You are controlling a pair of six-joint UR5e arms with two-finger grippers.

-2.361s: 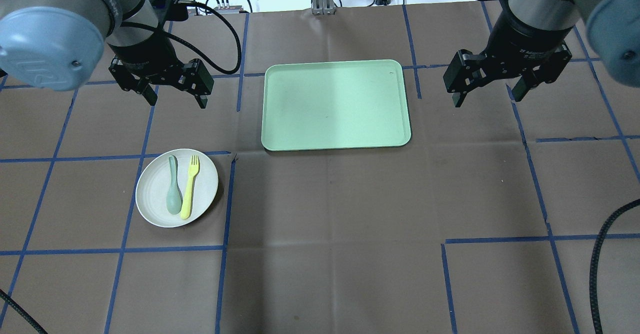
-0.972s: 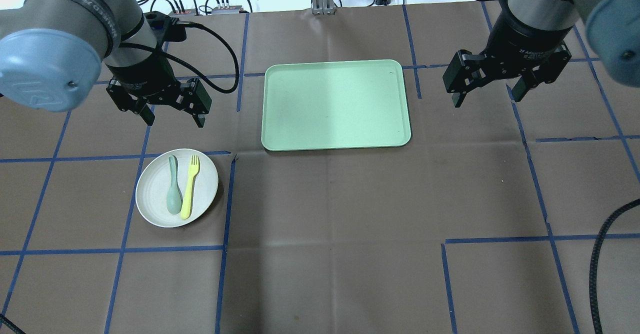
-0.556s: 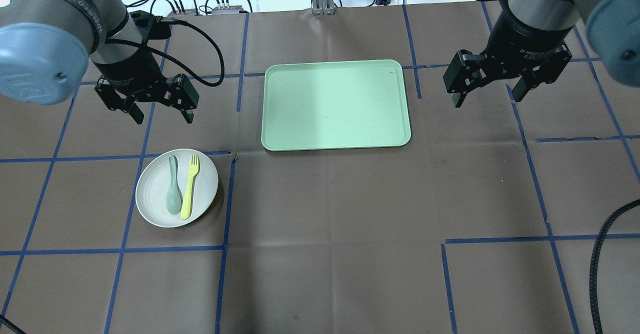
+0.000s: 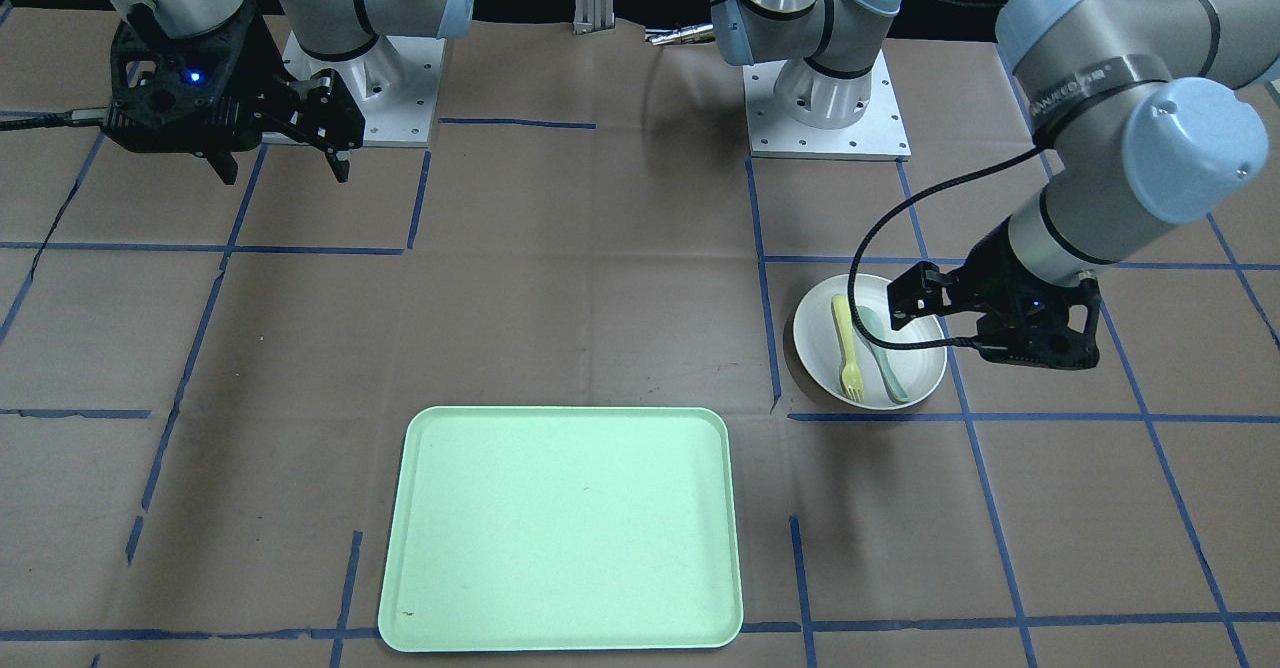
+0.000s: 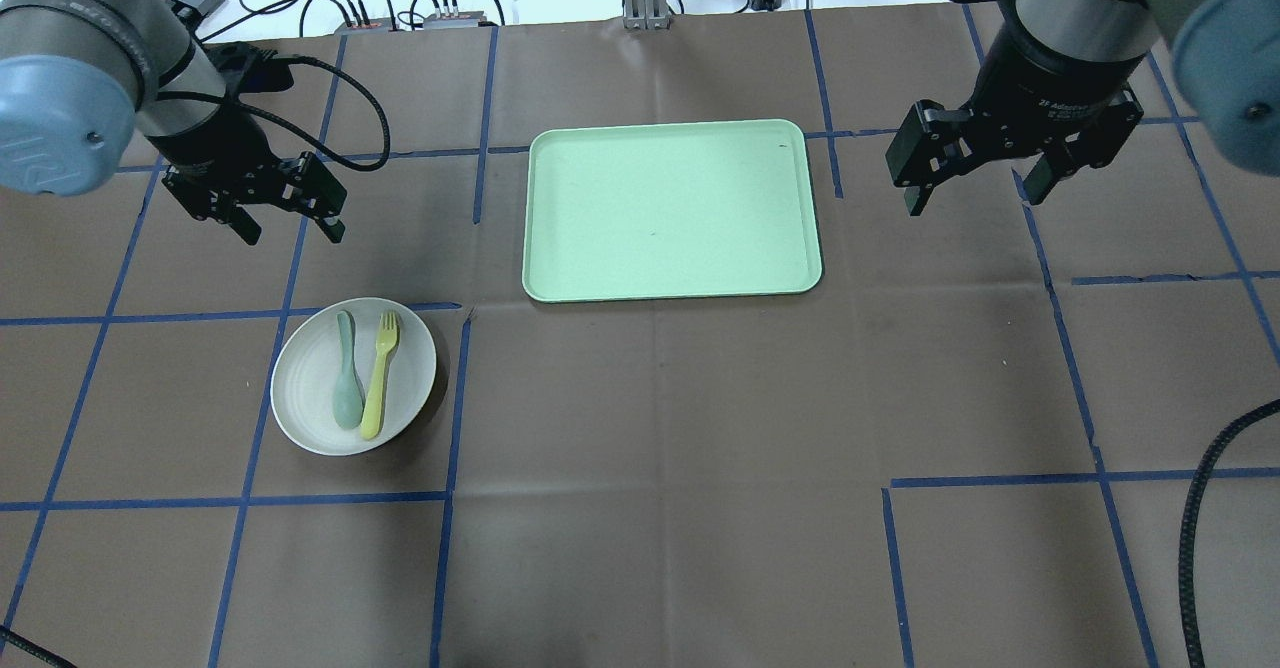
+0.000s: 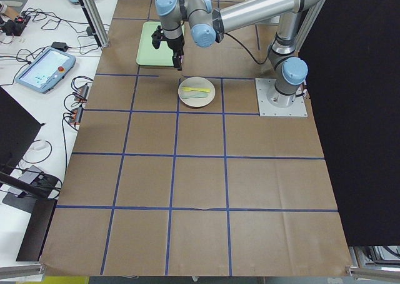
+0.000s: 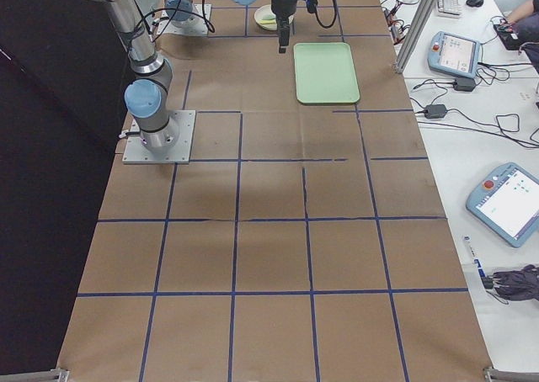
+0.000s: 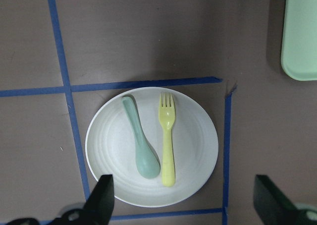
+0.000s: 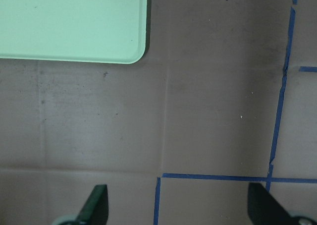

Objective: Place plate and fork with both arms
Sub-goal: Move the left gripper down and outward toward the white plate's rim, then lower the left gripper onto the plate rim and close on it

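The off-white plate (image 5: 308, 400) lies on the table at the near left, with the pale yellow fork (image 5: 380, 373) lying on it beside a grey-green spoon (image 5: 347, 384). My left gripper (image 5: 292, 234) is open and empty, hovering just beyond the plate's far edge. In the left wrist view the plate (image 8: 194, 136) and fork (image 8: 168, 136) sit between and ahead of the open fingers (image 8: 101, 197). In the front view the left gripper (image 4: 945, 323) hangs over the plate's side (image 4: 818, 348). My right gripper (image 5: 975, 198) is open and empty, right of the tray.
The mint-green tray (image 5: 670, 208) lies at the table's middle far side; its corner shows in the right wrist view (image 9: 69, 22) and the left wrist view (image 8: 302, 31). Blue tape lines cross the brown table cover. Cables lie beyond the far edge.
My left arm has swung leftwards and drawn down towards the table beyond the plate, gripper still open. The right arm, plate, fork and spoon have not moved.
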